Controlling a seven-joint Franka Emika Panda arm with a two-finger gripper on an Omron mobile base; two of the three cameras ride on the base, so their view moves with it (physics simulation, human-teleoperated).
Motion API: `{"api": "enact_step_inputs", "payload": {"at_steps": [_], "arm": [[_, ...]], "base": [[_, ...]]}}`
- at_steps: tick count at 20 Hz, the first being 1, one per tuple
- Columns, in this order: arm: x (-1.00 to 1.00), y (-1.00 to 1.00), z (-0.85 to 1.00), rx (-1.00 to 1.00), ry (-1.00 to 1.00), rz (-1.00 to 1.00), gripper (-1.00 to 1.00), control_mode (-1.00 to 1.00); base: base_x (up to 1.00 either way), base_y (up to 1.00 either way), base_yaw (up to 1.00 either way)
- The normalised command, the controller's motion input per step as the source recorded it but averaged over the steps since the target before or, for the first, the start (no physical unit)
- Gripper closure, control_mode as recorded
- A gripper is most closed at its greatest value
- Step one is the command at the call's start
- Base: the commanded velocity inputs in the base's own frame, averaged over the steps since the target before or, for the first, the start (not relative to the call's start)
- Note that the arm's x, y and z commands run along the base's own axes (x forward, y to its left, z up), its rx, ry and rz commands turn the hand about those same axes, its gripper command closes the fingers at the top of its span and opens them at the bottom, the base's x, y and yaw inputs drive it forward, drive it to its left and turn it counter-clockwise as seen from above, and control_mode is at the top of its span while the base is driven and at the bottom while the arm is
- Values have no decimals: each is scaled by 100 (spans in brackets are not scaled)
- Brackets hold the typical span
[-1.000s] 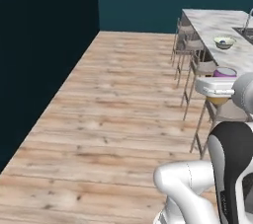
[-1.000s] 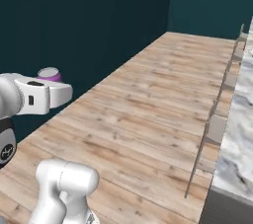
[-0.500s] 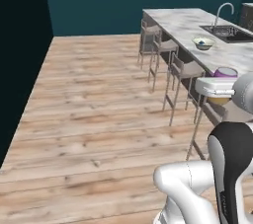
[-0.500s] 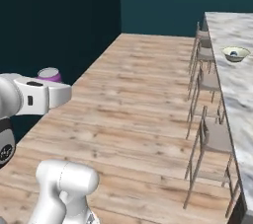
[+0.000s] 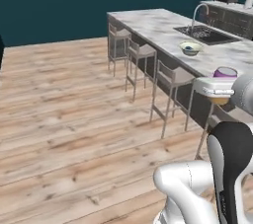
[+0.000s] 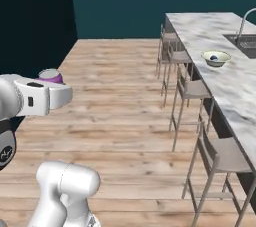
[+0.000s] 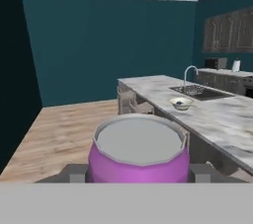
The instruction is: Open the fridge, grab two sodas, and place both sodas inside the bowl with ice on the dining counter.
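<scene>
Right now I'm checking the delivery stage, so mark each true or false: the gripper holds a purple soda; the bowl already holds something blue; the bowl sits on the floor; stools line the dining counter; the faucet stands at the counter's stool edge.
1. The gripper holds the purple soda: true.
2. The bowl already holds something blue: true.
3. The bowl sits on the floor: false, it rests on the dining counter.
4. Stools line the counter: true.
5. The faucet stands at the stool edge: false, it rises beside the sink, away from the stools.

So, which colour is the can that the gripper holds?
Purple body with a grey top; the soda can shows best in the hand view.
</scene>
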Motion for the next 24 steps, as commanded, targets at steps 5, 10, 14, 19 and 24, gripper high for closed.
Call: {"api": "enact_step_inputs", "payload": {"at_steps": [5, 10, 14, 19, 24], "arm": [[0, 0, 0, 0, 0, 0, 100, 100], [0, 0, 0, 0, 0, 0, 100, 100], [0, 0, 0, 0, 0, 0, 100, 100], [0, 0, 0, 0, 0, 0, 100, 100], [0, 0, 0, 0, 0, 0, 100, 100]], "base": [[76, 59, -44], [75, 59, -45], [75, 59, -44], [72, 61, -45], [68, 61, -46]]}}
